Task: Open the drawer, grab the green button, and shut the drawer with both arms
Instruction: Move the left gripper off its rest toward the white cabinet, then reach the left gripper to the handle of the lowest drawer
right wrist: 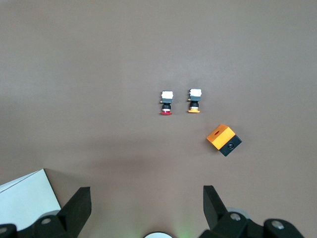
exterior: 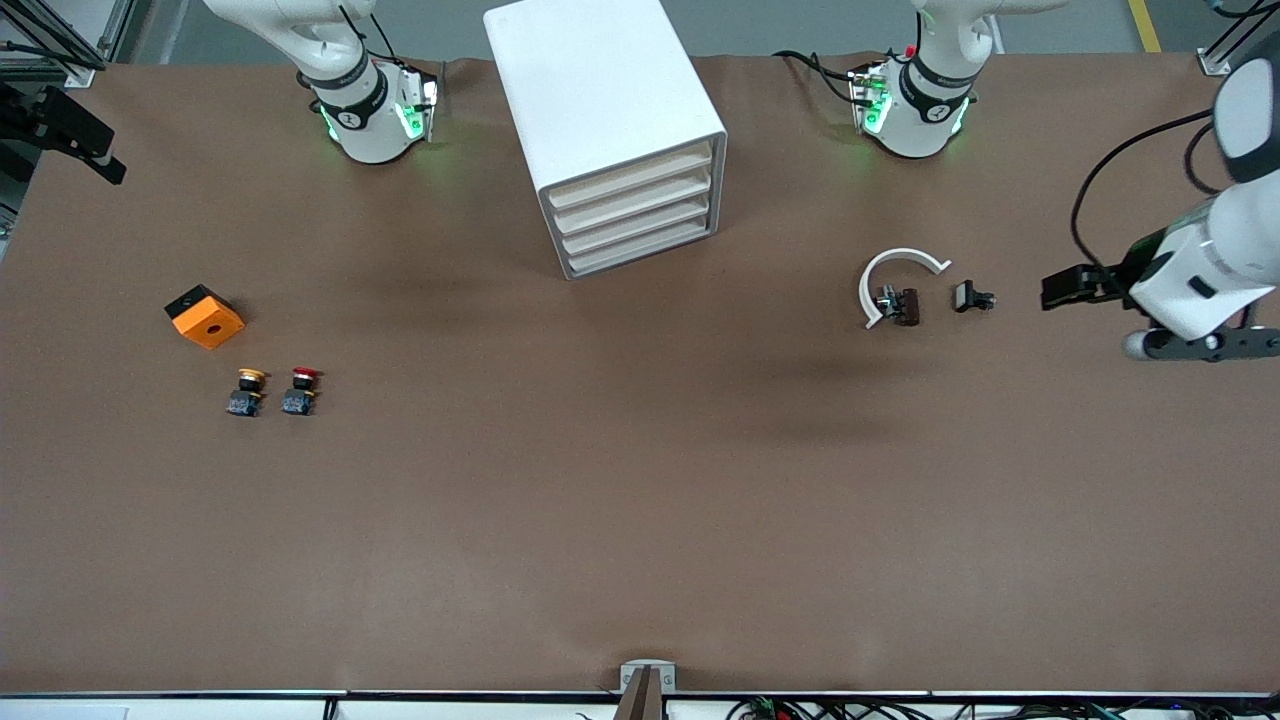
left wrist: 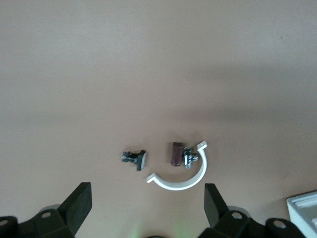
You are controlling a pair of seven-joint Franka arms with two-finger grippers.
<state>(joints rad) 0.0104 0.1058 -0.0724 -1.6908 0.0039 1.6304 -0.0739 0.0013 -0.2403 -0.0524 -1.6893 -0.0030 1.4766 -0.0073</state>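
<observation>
All four drawers (exterior: 634, 212) of the white cabinet (exterior: 600, 110) are shut; no green button visible. Left gripper (left wrist: 146, 210) hangs wide open, empty, over the white clamp ring (left wrist: 181, 176). Right gripper (right wrist: 146, 208), likewise spread and empty, hangs over table near red button (right wrist: 166, 102), yellow button (right wrist: 194, 100) and orange box (right wrist: 223, 139).

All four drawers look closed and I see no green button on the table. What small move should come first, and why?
Probably the left gripper, jaws open over the table near the white curved clip, should move toward the cabinet to pull one drawer. All four fronts sit flush, and only the red-capped button and yellow-capped button lie out.
</observation>
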